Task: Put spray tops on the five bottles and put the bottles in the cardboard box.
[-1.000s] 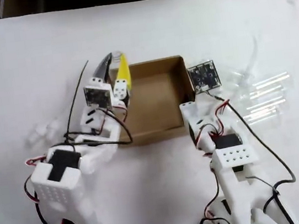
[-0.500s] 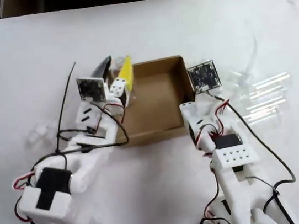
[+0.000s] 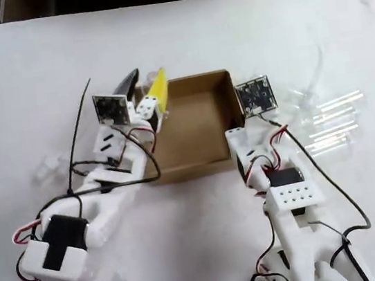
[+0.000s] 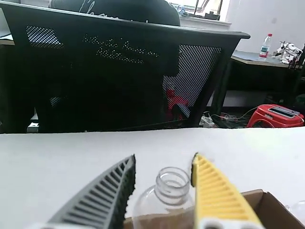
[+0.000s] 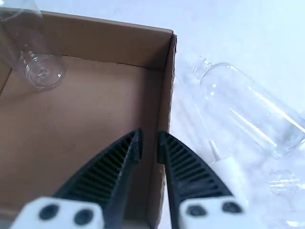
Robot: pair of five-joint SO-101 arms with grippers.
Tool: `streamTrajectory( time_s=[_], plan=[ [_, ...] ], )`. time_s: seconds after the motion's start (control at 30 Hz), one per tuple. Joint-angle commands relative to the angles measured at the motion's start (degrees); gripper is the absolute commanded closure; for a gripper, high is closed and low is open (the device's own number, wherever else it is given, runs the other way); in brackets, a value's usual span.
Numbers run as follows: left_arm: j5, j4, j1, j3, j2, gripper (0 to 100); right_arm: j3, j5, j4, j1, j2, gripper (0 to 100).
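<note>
Behind the white table [image 3: 241,28] stands a black mesh chair [image 4: 124,71] with pale script across its backrest, too blurred to read. The left arm stretches from the near-left corner diagonally toward the far-left corner of the cardboard box [image 3: 196,129]. There the left gripper [image 4: 163,162], one finger grey and one yellow, is clamped around a clear bottle [image 4: 167,191]. The bottle stands roughly upright with its bare threaded neck uppermost, leaning away, and its base hangs over the box floor in that corner. The right arm runs from the near edge up to the box's right wall, where the right gripper [image 5: 150,140] sits; I cannot tell whether it grips the wall. Right of the box, loose clear bottles [image 3: 325,124] lie on their sides, long axes roughly left to right, the closest with its neck toward the box, a white spray top [image 5: 231,174] beside it.
</note>
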Motion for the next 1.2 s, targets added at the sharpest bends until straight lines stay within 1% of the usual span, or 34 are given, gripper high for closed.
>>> streamTrajectory(
  time_s=[0.0,0.13,0.73,0.83,0.93,1.07,1.17],
  plan=[
    [0.5,0.6,-1.4,-2.4,-2.6,82,-0.4,0.4,-1.1,0.1,-0.9,95.2],
    [0.6,3.3,-1.6,-2.5,-3.0,82,-0.4,0.4,-1.1,0.1,-0.9,95.2],
    [0.9,4.1,-1.3,-5.3,-3.1,81,-0.5,0.5,-1.1,0.1,-0.9,95.2],
    [1.0,8.5,-1.5,-6.5,-4.4,81,-0.5,0.5,-1.1,0.1,-0.9,95.2],
    [5.0,14.9,-1.7,-6.7,-9.2,80,-0.5,0.5,-1.1,0.1,-0.9,95.2],
    [8.0,28.3,-1.6,-7.0,-18.8,71,-0.5,0.5,-1.1,0.0,-0.9,95.0],
    [8.3,37.1,-1.2,-7.5,-25.3,69,-0.5,0.5,-1.1,0.0,-0.9,92.0]
  ],
)
